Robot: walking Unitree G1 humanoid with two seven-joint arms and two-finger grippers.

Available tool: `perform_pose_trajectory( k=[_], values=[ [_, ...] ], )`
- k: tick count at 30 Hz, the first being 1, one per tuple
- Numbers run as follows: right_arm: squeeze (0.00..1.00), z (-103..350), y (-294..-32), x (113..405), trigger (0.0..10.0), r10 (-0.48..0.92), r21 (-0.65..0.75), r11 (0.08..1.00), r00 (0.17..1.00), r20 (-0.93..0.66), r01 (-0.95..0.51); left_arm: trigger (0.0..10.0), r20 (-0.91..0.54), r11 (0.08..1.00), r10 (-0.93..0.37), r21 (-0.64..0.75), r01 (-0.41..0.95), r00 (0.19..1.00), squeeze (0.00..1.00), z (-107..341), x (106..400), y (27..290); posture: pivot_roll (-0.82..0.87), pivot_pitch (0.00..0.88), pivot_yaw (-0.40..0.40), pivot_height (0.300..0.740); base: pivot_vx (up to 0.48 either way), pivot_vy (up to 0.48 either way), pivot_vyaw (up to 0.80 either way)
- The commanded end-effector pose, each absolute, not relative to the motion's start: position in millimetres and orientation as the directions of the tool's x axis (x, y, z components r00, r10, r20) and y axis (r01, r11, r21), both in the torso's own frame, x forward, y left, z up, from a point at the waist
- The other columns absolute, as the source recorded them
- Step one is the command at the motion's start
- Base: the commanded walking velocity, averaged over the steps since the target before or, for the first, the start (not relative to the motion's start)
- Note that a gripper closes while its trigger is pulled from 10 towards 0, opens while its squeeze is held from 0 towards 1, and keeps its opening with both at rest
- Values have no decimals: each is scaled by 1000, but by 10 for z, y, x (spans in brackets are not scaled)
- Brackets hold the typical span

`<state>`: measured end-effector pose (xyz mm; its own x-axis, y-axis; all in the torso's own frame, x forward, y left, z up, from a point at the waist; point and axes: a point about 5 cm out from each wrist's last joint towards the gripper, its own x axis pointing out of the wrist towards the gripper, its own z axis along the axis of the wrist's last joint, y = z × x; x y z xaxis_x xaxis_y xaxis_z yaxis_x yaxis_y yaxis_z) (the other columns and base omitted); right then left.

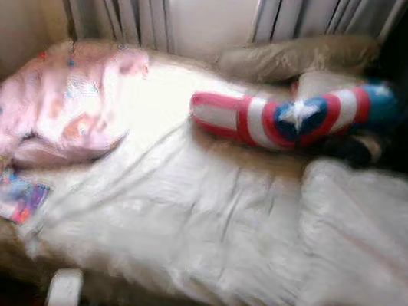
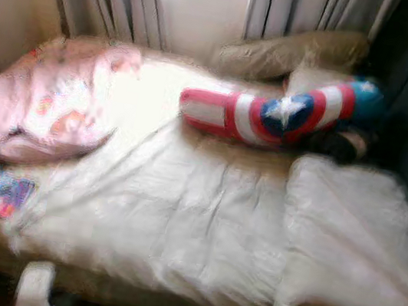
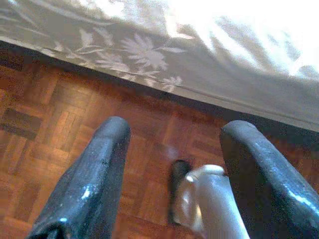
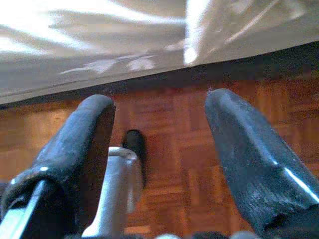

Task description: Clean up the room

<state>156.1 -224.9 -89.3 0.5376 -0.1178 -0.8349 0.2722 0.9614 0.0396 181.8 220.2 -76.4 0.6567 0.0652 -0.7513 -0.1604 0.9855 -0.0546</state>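
Hands apart; crumpled pink blanket

Head views blurred — booklet print unreadable; dark object behind striped pillow unidentifiable.

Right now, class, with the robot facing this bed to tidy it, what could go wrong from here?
1. The colourful book lies at the bed's near left edge, partly under the pink blanket; pulling the blanket might drag it onto the floor.
2. The head views are blurred, so a reach for the striped star pillow could miss.
3. Both grippers, left gripper and right gripper, hang low over the parquet, close to the bed's near edge.
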Motion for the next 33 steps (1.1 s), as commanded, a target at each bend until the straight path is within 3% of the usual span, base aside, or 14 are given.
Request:
perform_pose_trajectory(
  k=[1,6,12,22,28,33],
  values=[
    [0,-872,-2194,1641,10000,-107,55,962,556,-824,266,10000,-754,988,66,-40,-147,653,0,-757,1851,2178,-19,0,-7,740,0,480,0],
    [0,-872,-2169,1652,10000,-104,57,963,558,-823,263,10000,-754,989,58,-47,-141,654,0,-752,1897,2107,-20,0,-9,740,0,480,0],
    [0,-884,-2143,1636,10000,-96,57,966,554,-827,253,10000,-758,988,70,-39,-151,649,0,-742,1878,2209,-16,0,-10,740,0,480,0],
    [0,-902,-2457,1366,10000,-124,33,961,535,-835,273,10000,-767,986,87,-26,-165,636,0,-754,1741,2403,-22,0,-5,740,0,480,0],
    [0,-886,-2563,1303,10000,-127,30,962,543,-830,271,10000,-769,989,67,-35,-147,636,0,-775,1787,2245,-19,0,-5,740,0,480,0],
    [0,-891,-2450,1386,10000,-108,39,968,555,-825,247,10000,-768,990,54,-42,-133,638,0,-782,1831,2125,-16,0,-6,740,0,480,0]
  ],
)
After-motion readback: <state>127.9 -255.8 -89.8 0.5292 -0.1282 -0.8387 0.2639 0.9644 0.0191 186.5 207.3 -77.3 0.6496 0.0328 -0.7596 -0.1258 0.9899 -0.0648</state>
